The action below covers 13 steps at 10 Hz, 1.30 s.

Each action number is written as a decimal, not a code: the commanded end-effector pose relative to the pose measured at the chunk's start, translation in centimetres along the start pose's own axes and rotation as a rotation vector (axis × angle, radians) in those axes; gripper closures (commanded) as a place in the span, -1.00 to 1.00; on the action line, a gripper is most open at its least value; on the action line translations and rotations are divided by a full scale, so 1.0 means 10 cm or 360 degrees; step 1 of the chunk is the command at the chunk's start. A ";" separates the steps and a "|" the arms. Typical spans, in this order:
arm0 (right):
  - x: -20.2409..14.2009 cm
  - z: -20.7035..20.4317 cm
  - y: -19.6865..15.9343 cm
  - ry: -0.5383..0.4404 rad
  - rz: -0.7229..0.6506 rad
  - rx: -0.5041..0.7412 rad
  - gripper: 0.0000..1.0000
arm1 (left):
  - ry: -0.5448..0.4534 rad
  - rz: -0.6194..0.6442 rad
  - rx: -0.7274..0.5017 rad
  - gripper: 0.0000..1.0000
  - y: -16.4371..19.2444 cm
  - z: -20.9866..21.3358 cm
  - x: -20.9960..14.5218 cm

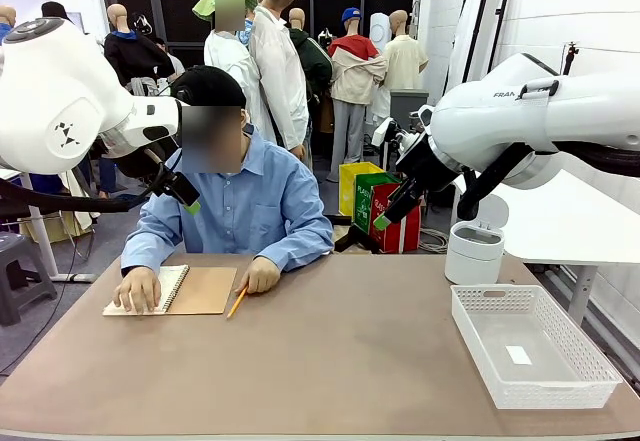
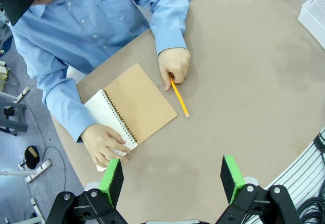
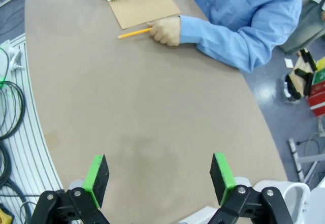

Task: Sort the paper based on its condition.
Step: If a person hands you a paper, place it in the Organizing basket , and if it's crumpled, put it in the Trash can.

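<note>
Brown table [image 1: 330, 361] spans the frame. Person [image 1: 250, 201] in a blue shirt sits at the far side. Left arm [image 1: 60, 101] and right arm [image 1: 540, 111] both hang raised over the table. White mesh basket [image 1: 555, 393] sits on the table's right side, with a white lidded bin [image 1: 474, 253] just behind it. Left gripper [image 2: 171, 176]: jaws spread wide, nothing between the pads, well above the table. Right gripper [image 3: 158, 176]: same, spread and gripping nothing. Spiral notebook [image 1: 205, 291] lies in front of the person, tan cover folded open. Paper: white lined page [image 2: 103, 110] sits in the spiral binding, pinned under one hand [image 1: 138, 289]; can't tell if any sheet is loose. Other hand [image 1: 262, 276] holds a yellow pencil [image 1: 237, 303], tip on the table beside the cover. Small white scrap [image 1: 518, 354] lies on the basket floor.
</note>
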State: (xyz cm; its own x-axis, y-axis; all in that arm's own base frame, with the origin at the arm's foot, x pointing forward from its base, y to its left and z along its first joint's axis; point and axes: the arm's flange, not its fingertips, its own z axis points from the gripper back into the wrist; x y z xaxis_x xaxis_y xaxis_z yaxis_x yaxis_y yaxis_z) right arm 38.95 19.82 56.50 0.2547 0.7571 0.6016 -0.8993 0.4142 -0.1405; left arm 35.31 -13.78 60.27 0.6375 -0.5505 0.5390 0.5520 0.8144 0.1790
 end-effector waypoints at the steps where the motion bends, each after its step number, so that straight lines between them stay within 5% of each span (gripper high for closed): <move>1: 0.00 0.00 0.00 0.0011 -0.0013 -0.0010 -1.00 | -0.0005 -0.0009 -0.0005 -1.00 0.01 0.01 0.00; 13: 0.00 0.00 0.00 0.0011 -0.0013 -0.0010 -1.00 | -0.0005 -0.0009 -0.0005 -1.00 0.01 0.01 0.00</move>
State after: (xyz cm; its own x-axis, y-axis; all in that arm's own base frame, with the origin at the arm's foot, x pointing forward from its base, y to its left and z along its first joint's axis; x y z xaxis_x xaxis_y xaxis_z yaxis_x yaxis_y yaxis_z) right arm 38.95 19.82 56.50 0.2547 0.7571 0.6016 -0.8993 0.4142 -0.1405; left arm 35.31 -13.78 60.27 0.6375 -0.5505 0.5390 0.5520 0.8144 0.1790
